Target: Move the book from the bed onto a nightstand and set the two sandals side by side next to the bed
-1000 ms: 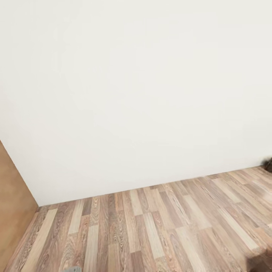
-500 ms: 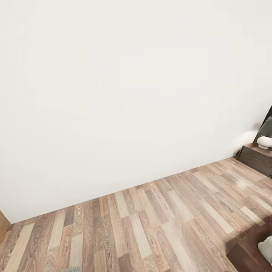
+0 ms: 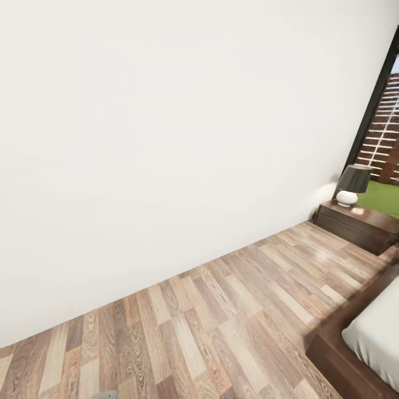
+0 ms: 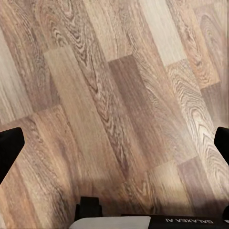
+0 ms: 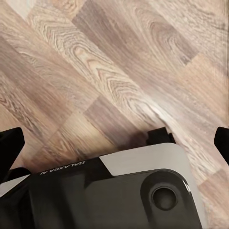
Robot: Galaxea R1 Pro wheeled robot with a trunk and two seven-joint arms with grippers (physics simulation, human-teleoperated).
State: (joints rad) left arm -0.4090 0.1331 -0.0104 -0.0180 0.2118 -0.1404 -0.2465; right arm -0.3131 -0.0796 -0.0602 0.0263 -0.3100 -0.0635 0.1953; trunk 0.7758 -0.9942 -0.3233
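Risk, bed corner: we judge the dark frame corner of the bed (image 3: 332, 346) at 5 o'clock in the head view is the nearest thing our base could clip if we turn toward it too tightly.
Risk, lamp: a black-shaded lamp (image 3: 352, 185) stands on the nightstand (image 3: 354, 221) at 3 o'clock; a careless placement of the book there could knock it over.
Risk, search: the book and the sandals are not in sight here, so we could drive past the sandals or over them if they lie low beside the frame.
Task things: bed mattress at the 4 o'clock edge, nightstand beyond it against the white wall (image 3: 166, 138), beside the window (image 3: 385, 138).
Left arm: hanging low, its camera looking straight down at the floor (image 4: 114, 95); the left gripper (image 4: 114, 138) has its jaws spread wide with nothing between them.
Right arm: likewise pointed down over the planks and part of our own base; the right gripper (image 5: 114, 140) has its jaws wide apart and empty.
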